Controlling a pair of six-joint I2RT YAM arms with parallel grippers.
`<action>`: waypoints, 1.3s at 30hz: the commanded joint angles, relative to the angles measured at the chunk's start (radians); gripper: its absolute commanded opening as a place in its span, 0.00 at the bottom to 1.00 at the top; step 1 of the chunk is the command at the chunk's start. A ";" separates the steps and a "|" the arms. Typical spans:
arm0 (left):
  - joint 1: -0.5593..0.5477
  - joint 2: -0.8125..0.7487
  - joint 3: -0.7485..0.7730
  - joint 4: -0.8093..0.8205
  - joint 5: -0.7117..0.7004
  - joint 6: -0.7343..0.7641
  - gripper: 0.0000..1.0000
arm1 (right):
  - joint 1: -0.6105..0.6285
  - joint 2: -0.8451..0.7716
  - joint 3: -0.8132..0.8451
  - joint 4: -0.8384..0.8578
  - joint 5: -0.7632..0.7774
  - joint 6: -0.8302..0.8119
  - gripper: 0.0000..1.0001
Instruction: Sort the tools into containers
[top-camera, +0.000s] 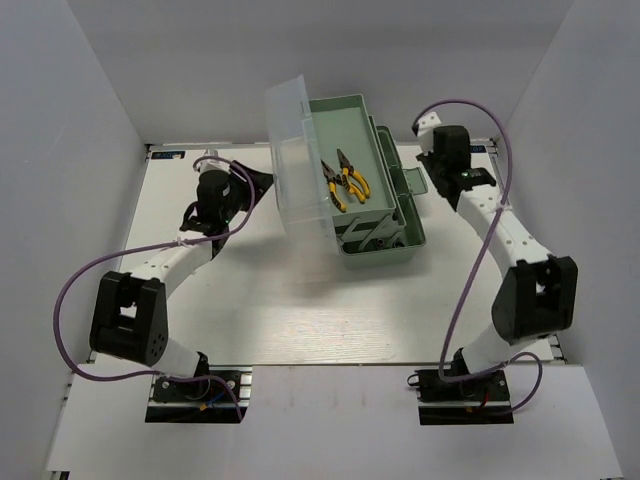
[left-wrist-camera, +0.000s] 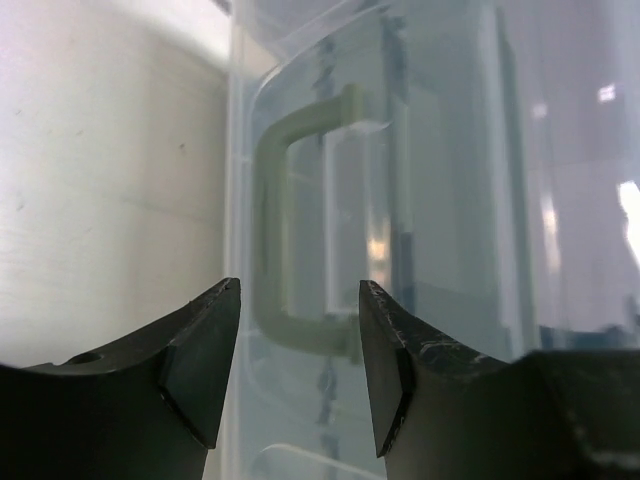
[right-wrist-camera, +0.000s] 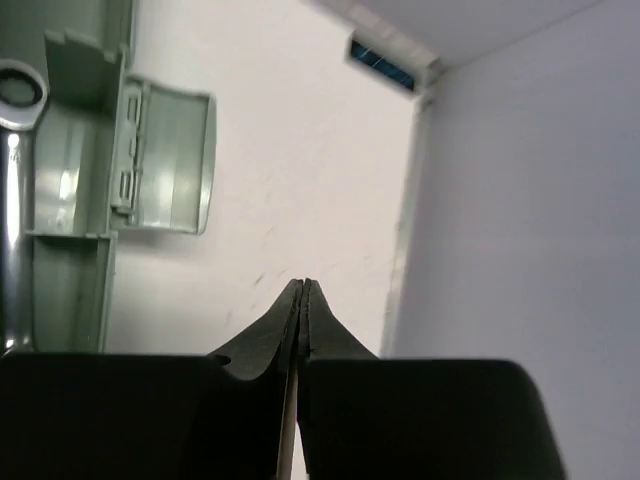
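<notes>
**Now the tools are lying in the box and both arms are hovering beside it**

The white table is carrying one pale green toolbox, which is sitting far from the arm bases, a little right of the middle. Its clear lid is standing open on the left side. The upper tray is swung out toward the lid side.

The left gripper is pointing at the outside of the lid. Its jaws are standing apart and are holding nothing. Through the plastic, the green handle is showing between the fingertips. The right gripper is hanging to the right of the box, over bare table. Its jaws are pressed together with nothing between them.

Two yellow-handled pliers are lying in the upper tray. In the lower part, near the front, at least one silver wrench is resting. I cannot find the hex keys; the shadow in the base is hiding too much. A small latch flap is hanging open on the right wall of the box.

In my judgement, the sorting step is nearly finishing, since no tool is lying loose on the table. The next move is probably pushing the lid toward closed.
</notes>
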 joint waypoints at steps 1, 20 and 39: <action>-0.005 0.017 0.072 -0.019 0.032 0.023 0.61 | -0.125 0.078 0.093 -0.160 -0.255 0.186 0.00; -0.057 0.255 0.361 -0.010 0.183 -0.002 0.56 | -0.240 0.293 0.052 -0.249 -1.191 0.372 0.00; -0.086 0.215 0.472 -0.184 0.184 0.082 0.60 | -0.246 0.310 0.003 -0.200 -1.265 0.469 0.00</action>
